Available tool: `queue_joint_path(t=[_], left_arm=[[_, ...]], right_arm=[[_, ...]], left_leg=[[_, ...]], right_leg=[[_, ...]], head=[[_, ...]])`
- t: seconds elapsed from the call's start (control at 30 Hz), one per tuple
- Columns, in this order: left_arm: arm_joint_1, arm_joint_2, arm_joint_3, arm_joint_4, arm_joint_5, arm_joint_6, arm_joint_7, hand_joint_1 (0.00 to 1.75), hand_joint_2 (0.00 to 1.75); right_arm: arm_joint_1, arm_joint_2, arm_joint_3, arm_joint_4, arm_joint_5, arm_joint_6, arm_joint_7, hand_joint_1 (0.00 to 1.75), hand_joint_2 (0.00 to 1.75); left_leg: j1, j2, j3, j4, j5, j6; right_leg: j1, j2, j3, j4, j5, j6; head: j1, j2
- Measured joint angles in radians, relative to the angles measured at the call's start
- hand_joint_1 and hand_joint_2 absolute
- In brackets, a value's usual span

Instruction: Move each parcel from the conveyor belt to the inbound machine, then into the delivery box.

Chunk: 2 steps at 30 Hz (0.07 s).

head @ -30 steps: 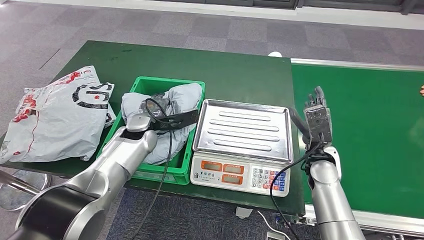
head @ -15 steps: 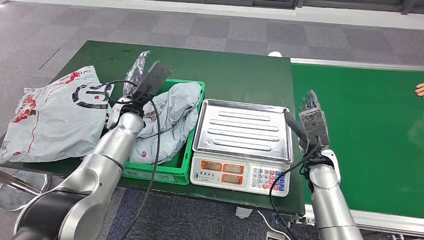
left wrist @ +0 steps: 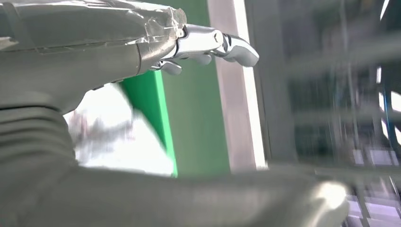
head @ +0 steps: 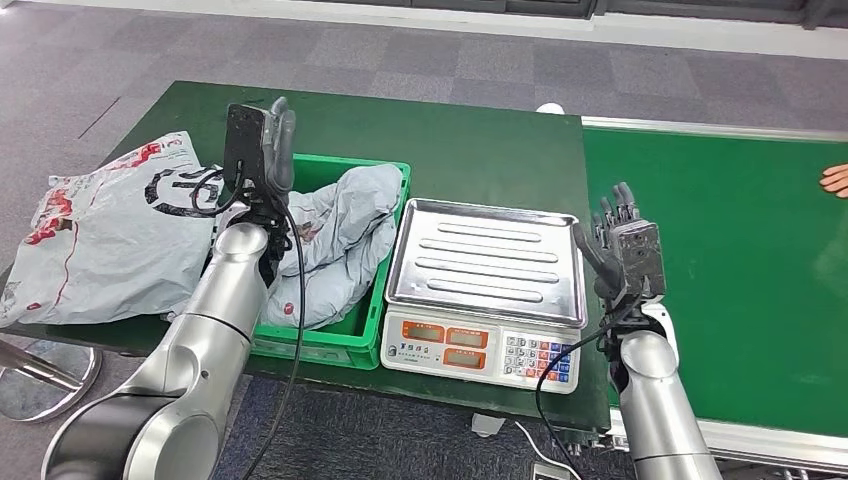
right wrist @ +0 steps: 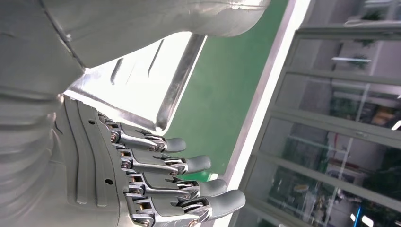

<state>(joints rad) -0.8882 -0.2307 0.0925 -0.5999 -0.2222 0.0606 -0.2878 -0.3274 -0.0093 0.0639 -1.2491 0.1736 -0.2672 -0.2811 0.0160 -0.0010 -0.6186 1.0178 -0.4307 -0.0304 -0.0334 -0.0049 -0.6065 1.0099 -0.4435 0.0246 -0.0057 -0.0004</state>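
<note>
Head view: we see the grey parcel point(head: 335, 235) crumpled in the green delivery box point(head: 385, 300), just left of the scale point(head: 487, 285), soft and wrinkled, long axis running front to back. Left hand point(head: 262, 150) hangs raised above the box's far-left corner, fingers straight, holding nothing. Right hand point(head: 625, 245) is spread, empty, between scale and conveyor belt point(head: 730, 260), so nearer any next parcel.

A: What do the arms look like?
B: Silver, smooth, with a black cable point(head: 298, 300) along each. Left hand point(head: 258, 150) dark; right hand point(head: 628, 250) has dark fingers point(right wrist: 189, 164) and a grey ribbed cover.
</note>
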Motion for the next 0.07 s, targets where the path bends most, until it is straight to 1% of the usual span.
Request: queue_joint_path(t=[0.03, 0.07], left_arm=[[0.006, -0.007, -0.002, 0.001, 0.026, -0.039, 0.001, 0.00, 1.75], [0.009, -0.011, -0.002, 0.001, 0.039, -0.059, 0.001, 0.00, 1.75]], right_arm=[[-0.003, 0.001, 0.006, 0.006, -0.011, 0.000, -0.008, 0.00, 1.75], [-0.005, 0.001, 0.010, 0.010, -0.016, 0.000, -0.012, 0.00, 1.75]], left_leg=[[0.000, 0.000, 0.000, 0.000, 0.000, 0.000], [0.000, 0.000, 0.000, 0.000, 0.000, 0.000]], right_leg=[[0.000, 0.000, 0.000, 0.000, 0.000, 0.000], [0.000, 0.000, 0.000, 0.000, 0.000, 0.000]], head=[[0.000, 0.000], [0.000, 0.000]])
